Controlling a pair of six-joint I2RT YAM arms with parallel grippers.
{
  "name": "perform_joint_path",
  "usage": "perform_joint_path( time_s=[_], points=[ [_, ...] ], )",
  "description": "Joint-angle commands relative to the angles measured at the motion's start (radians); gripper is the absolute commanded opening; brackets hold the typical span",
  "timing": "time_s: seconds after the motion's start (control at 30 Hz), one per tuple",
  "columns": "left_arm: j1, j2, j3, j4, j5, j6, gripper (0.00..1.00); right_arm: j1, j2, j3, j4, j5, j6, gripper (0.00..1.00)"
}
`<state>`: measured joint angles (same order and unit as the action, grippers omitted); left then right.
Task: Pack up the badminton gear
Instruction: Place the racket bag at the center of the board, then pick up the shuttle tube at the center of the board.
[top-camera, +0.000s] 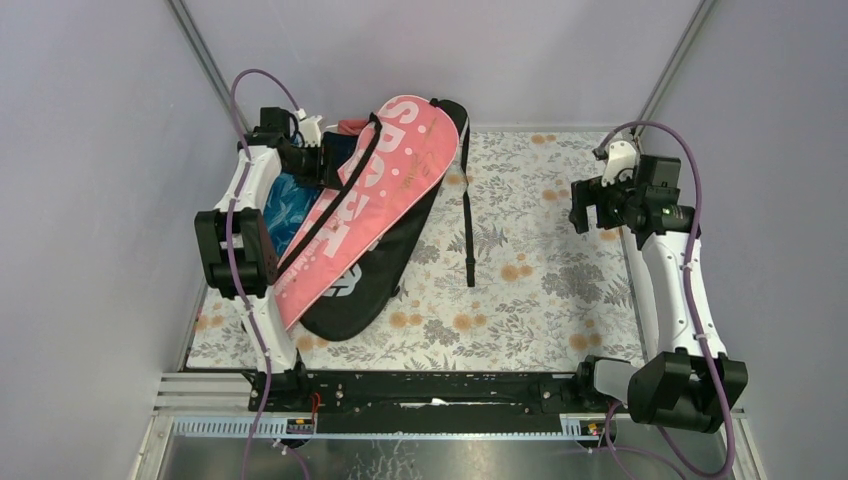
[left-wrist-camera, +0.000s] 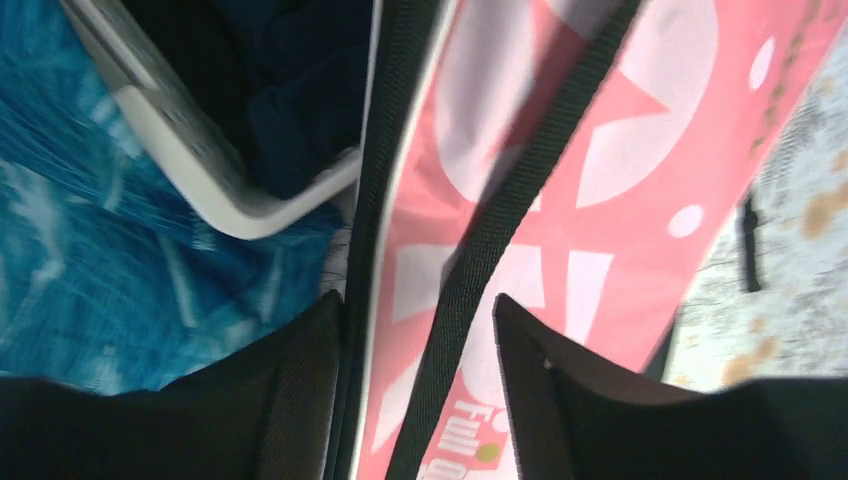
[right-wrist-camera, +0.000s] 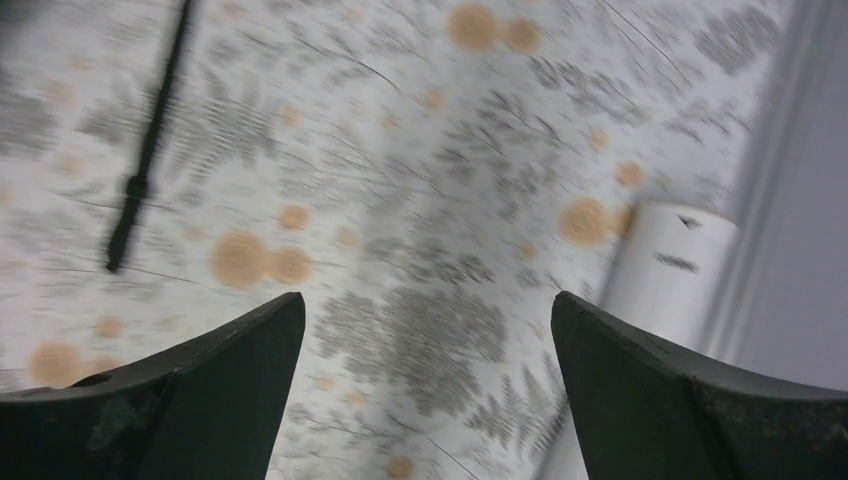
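At the far left, the white slatted basket (left-wrist-camera: 200, 170) holds a crinkled blue plastic bag outside its rim and a navy cloth (left-wrist-camera: 290, 90) inside it. The left gripper (left-wrist-camera: 417, 297) hangs just beside that rim, over the upper edge of the pink "SPORT" bag (top-camera: 385, 185). Its two dark fingers (left-wrist-camera: 300, 390) stand part-way apart. The bag's black piping and its black shoulder strap (left-wrist-camera: 500, 210) run up through the gap between them, and nothing is pinched, so this gripper is open and holds nothing. The pink bag lies slantwise across the left half of the flowered table (top-camera: 540, 290), wide end toward the far wall, leaning against the basket. It rests on top of the black bag (top-camera: 375, 285), whose rounded lower end and right edge show from under it. Just right of both bags, a loose black strap (top-camera: 468, 215) lies straight on the cloth, running from far to near. Further right, well apart from the bags, the right gripper (right-wrist-camera: 428, 295) hovers above bare cloth with its jaws spread wide and nothing between them. At the right edge by the wall lies a white cylinder (right-wrist-camera: 665, 265) with dark marks, possibly the shuttlecock tube, though the wrist view is too blurred to be sure.
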<state>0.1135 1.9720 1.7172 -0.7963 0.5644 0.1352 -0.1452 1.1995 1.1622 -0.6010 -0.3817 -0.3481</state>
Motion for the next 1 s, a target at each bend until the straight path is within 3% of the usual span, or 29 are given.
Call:
perform_joint_path(
  time_s=[0.0,0.07,0.1,0.5,0.8,0.87,0.97],
  points=[
    [0.008,-0.046,-0.012,0.062,-0.077,0.052,0.74,-0.011,-0.003,-0.074,-0.018,0.366,-0.14,1.0],
    [0.009,-0.082,-0.015,0.07,-0.081,0.065,0.95,-0.024,0.0,-0.121,0.002,0.455,-0.184,1.0],
    [0.008,-0.102,-0.019,0.077,-0.084,0.067,0.98,-0.034,0.005,-0.139,0.009,0.482,-0.205,1.0],
    [0.008,-0.426,-0.27,0.304,-0.1,0.018,0.99,-0.274,0.157,-0.162,-0.034,0.455,-0.346,1.0],
    [0.009,-0.459,-0.301,0.312,-0.07,0.003,0.99,-0.39,0.306,-0.204,-0.049,0.383,-0.404,0.99],
    [0.009,-0.466,-0.297,0.31,-0.069,-0.001,0.99,-0.396,0.343,-0.209,-0.039,0.363,-0.409,0.94],
    [0.01,-0.479,-0.292,0.311,-0.081,-0.011,0.99,-0.396,0.36,-0.189,-0.063,0.289,-0.413,0.73]
  ],
)
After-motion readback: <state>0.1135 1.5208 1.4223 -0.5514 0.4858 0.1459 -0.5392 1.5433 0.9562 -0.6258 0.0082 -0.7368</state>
